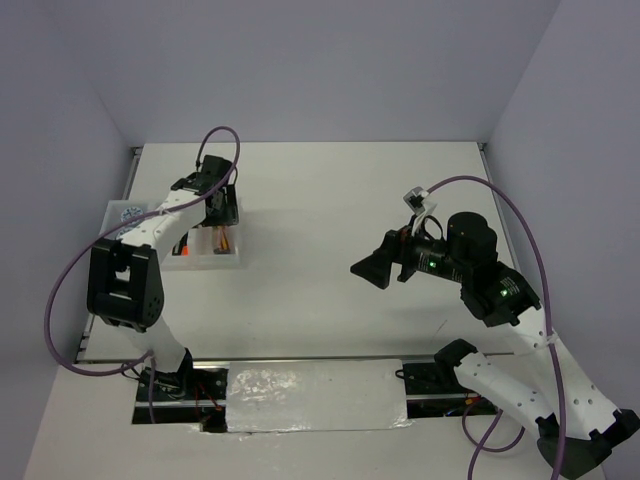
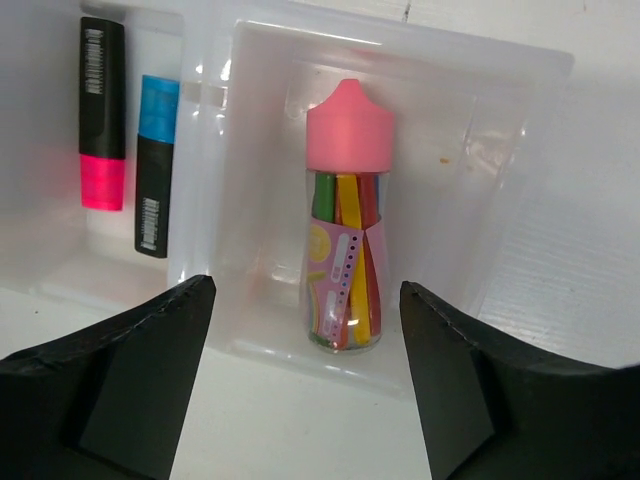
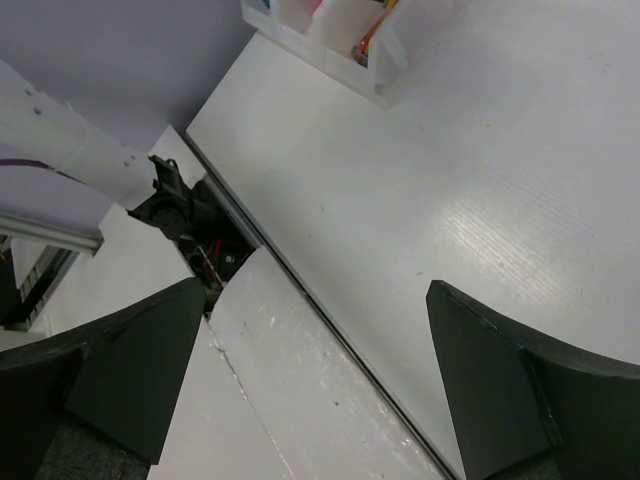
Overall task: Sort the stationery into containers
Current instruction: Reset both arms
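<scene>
The left pincer, open wide over the pink-capped tube (lying in the tray), should lift straight up without nudging it.

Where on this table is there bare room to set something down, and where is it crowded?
Bare: the table between the tray and the right hand, and the far strip by the back wall. Crowded: the left edge, where the left hand hangs over the tray's tube, pink marker and blue marker.

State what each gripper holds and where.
Nothing is held. Both the left gripper and the right gripper have open jaws; the pink-capped tube lies free in the tray.
</scene>
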You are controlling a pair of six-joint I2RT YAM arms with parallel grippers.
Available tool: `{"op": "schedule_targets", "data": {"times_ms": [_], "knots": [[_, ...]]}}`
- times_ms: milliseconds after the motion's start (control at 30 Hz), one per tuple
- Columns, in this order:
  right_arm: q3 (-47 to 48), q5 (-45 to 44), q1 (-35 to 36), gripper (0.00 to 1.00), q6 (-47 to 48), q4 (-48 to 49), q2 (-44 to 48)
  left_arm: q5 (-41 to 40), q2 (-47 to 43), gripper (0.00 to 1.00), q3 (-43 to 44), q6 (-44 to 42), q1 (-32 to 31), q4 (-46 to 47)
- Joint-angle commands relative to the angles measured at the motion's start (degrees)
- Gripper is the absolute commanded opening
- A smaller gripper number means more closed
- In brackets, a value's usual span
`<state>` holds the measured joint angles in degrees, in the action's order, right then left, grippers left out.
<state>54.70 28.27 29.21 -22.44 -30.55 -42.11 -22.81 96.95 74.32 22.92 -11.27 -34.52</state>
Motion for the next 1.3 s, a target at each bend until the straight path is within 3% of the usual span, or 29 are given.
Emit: {"op": "schedule_targets", "data": {"times_ms": [0,100,200,233,300,433,533,767,933,1267], "knots": [[1.6,-0.5,-0.2,1.00,1.3,0.5,0.4,-2.8,-3.9,0.88,0.3,1.3,0.5,-1.8],[3.1,-2.5,-0.2,1.00,2.7,-2.1,0.7,-3.3,-7.2,0.89,0.2,2.0,0.5,-3.2],[5.8,-8.7,-0.2,1.00,4.0,-6.2,2.2,0.2,-18.1,0.92,-1.8,2.5,0.5,-3.9],[6.7,-13.7,-0.1,1.00,4.2,-7.4,2.6,1.4,-20.8,0.99,-2.3,2.4,0.5,-4.6],[10.3,-20.2,-0.2,1.00,5.0,-11.9,3.9,2.4,-28.6,0.99,-3.5,1.7,0.5,-5.7],[17.7,-43.3,-0.1,1.00,5.4,-19.2,7.6,-1.4,-39.6,0.99,-3.0,0.1,0.5,-12.2],[22.9,-51.9,-0.2,1.00,6.5,-24.0,10.4,-4.0,-46.0,0.99,-0.9,-0.4,0.5,-16.7],[31.1,-54.4,-0.1,1.00,11.3,-30.5,16.7,-2.3,-59.1,0.99,1.3,1.0,0.5,-23.1],[31.4,-51.7,-0.1,1.00,11.7,-33.7,21.2,-1.4,-69.1,0.99,-5.9,1.3,0.5,-22.3],[25.5,-49.8,-0.1,1.00,10.8,-33.7,25.8,1.7,-73.0,0.99,-5.9,2.4,0.5,-25.6]]}}
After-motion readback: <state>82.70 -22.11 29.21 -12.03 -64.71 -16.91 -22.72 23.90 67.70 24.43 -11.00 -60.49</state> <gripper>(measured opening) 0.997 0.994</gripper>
